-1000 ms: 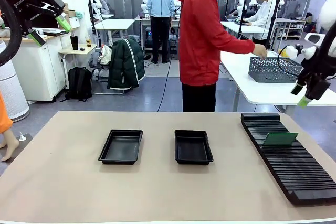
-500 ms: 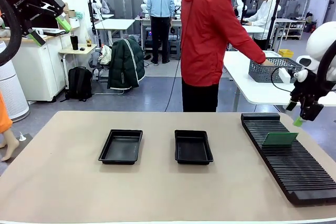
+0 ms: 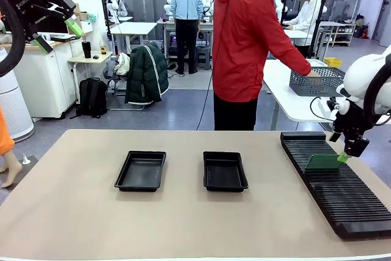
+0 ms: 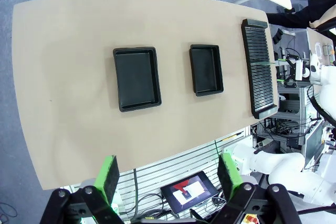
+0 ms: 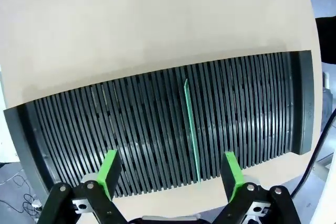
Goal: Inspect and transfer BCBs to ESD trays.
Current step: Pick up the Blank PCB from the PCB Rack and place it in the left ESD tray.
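Down comes the right gripper (image 3: pixel 344 154) from a second ago, now just beside the right end of the green board (image 3: pixel 325 162), and the person has turned further toward the far table. Fingers spread wide, nothing held. The board stands on edge in the rack (image 3: pixel 345 197), between the pads and a little off-centre. Best play: centre over it, pads square to its faces, pinch the top edge, lift straight up out of the slot. The rack lies near the table (image 3: pixel 183 224) edge; there's open room toward the two empty trays (image 3: pixel 141 170). The left gripper (image 3: pixel 58 36) is parked high, open too.
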You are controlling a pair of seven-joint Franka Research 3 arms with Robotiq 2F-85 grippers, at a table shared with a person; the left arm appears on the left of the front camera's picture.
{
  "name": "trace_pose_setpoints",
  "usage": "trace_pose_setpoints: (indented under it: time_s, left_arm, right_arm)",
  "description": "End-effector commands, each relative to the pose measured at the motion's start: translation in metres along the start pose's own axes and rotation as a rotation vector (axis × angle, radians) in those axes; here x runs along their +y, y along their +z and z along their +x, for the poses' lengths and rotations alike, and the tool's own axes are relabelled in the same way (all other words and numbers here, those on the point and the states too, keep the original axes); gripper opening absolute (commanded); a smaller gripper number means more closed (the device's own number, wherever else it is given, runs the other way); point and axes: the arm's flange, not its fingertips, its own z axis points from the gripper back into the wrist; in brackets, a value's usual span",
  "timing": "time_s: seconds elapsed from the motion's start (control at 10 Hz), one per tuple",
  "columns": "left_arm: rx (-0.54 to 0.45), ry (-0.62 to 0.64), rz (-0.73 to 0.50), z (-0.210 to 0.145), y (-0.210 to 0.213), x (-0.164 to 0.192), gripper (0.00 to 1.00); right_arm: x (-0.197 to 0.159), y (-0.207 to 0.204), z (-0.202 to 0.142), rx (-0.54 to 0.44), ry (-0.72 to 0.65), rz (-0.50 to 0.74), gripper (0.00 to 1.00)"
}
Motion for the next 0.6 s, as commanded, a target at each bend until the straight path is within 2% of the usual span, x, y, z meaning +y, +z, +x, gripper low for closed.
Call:
trace_pose_setpoints:
  time_s: [0.0, 0.5]
  left_arm:
    - [-0.001, 0.001, -0.001, 0.0, 0.0, 0.001, 1.0]
    - [-0.001, 0.001, -0.001, 0.0, 0.0, 0.001, 1.0]
  right_arm:
    - [-0.001, -0.015, -0.003, 0.019, 0.048, -0.01, 1.0]
    - [-0.001, -0.04, -0.002, 0.052, 0.065, 0.001, 1.0]
